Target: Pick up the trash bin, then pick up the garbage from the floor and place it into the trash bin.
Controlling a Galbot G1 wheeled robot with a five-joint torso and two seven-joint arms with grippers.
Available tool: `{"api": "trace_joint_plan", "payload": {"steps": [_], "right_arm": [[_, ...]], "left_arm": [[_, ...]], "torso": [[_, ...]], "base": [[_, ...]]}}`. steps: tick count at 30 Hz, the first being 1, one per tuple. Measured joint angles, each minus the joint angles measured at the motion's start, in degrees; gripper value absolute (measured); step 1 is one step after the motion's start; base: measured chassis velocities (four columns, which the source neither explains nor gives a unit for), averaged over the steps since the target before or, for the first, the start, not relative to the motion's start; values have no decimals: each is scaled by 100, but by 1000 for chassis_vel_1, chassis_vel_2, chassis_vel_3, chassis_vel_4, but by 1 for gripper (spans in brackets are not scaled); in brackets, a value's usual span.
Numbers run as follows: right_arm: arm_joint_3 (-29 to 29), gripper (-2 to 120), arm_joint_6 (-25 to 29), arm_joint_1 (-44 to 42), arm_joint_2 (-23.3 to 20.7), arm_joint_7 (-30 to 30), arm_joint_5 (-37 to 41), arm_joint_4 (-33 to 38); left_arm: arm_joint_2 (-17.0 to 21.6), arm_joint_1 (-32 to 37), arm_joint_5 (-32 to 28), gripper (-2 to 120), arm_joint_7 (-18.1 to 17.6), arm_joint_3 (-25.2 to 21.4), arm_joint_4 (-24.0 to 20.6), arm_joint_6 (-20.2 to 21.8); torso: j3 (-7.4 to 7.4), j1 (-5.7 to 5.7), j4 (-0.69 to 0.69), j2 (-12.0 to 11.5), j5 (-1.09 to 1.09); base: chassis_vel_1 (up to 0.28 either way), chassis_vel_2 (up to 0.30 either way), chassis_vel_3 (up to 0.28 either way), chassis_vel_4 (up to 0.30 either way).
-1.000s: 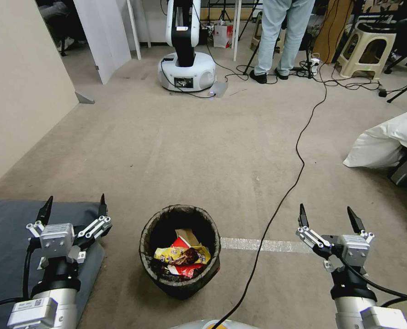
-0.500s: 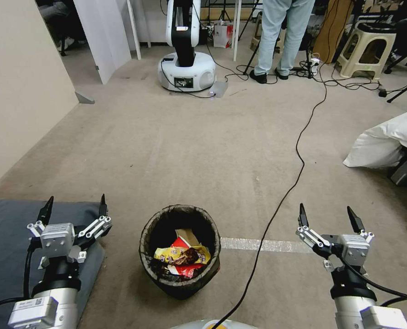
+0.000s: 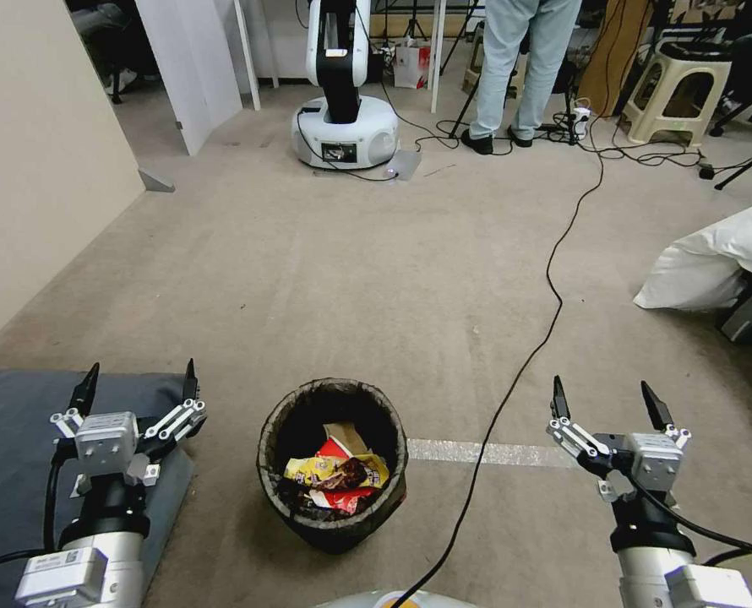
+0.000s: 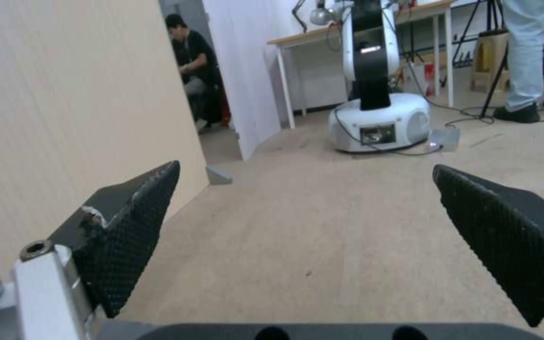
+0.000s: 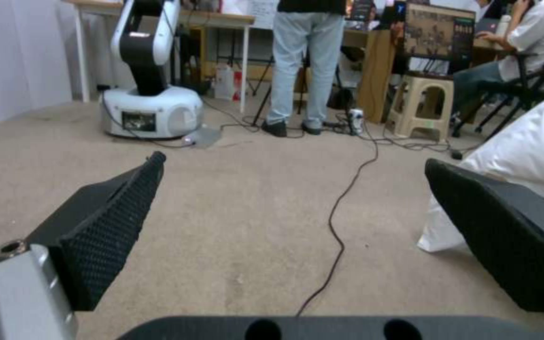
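Note:
The trash bin [image 3: 276, 486], lined with a dark bag, stands on the carpet low in the head view, midway between my two arms. Inside it lies the garbage [image 3: 335, 475]: yellow packets, red-and-white wrappers and a tan piece. My left gripper [image 3: 136, 377] hangs open to the bin's left, above a grey cushion. In the left wrist view the left gripper [image 4: 307, 177] frames bare carpet with nothing between its fingers. To the bin's right my right gripper [image 3: 608, 397] is open too. In the right wrist view the right gripper [image 5: 294, 165] is empty, with carpet ahead.
A black cable [image 3: 550, 279] runs across the carpet from the far desks to my base. A grey cushion [image 3: 13, 439] lies left, a white pillow [image 3: 714, 257] right. Another robot's white base [image 3: 345, 127], a person's legs [image 3: 515, 76] and a stool [image 3: 678, 93] stand far ahead. A beige wall [image 3: 29, 152] bounds the left.

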Motion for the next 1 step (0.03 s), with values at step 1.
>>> {"api": "trace_joint_plan", "payload": {"steps": [1], "right_arm": [[0, 100, -1, 0, 0, 0, 0, 0]], "left_arm": [[0, 0, 0, 100, 0, 0, 0, 0]], "torso": [[0, 0, 0, 0, 0]], "base": [[0, 0, 0, 0]]}}
